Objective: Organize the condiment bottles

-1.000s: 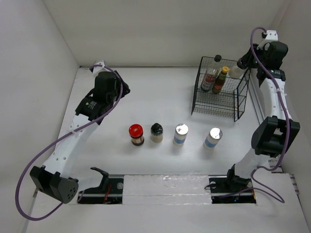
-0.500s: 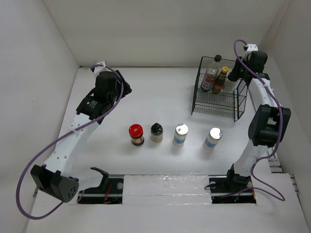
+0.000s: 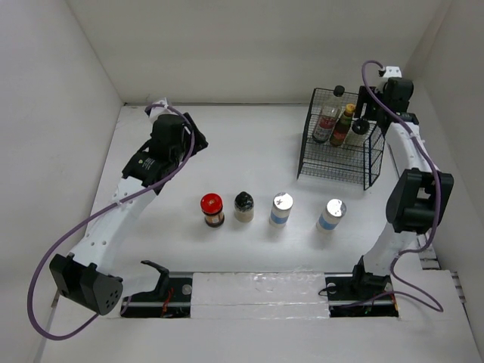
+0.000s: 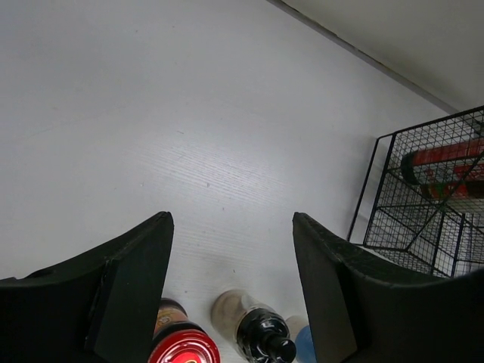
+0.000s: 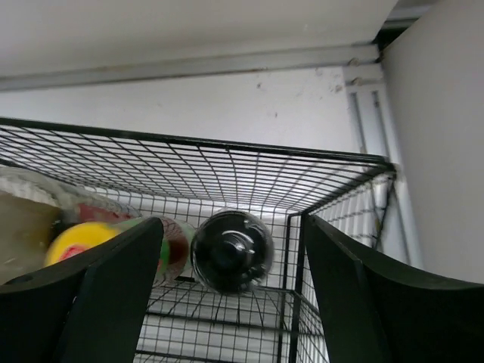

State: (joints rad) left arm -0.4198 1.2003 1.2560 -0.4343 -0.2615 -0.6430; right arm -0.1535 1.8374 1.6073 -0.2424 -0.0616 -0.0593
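Note:
Two tall sauce bottles [image 3: 327,119] [image 3: 345,123] stand in the black wire basket [image 3: 338,167]. My right gripper [image 3: 368,113] hovers open over the basket's far right corner. The cream black-capped bottle [image 5: 231,251] stands below it inside the basket, clear of both fingers. A red-lidded jar [image 3: 212,209], a black-capped jar [image 3: 243,206] and two blue-banded shakers [image 3: 281,208] [image 3: 331,214] form a row on the table. My left gripper [image 3: 195,138] is open and empty behind that row; its wrist view shows the red-lidded jar [image 4: 184,348] and the black-capped jar [image 4: 261,336] low in frame.
The white back wall and right wall stand close to the basket. The basket's rim [image 5: 227,147] runs across the right wrist view. In the left wrist view the basket [image 4: 423,219] sits at the right. Both arm bases are at the near edge.
My right gripper came down to the basket's far right corner with the cream bottle and opened, letting it go. My left gripper's fingers spread apart; that arm shifted slightly.

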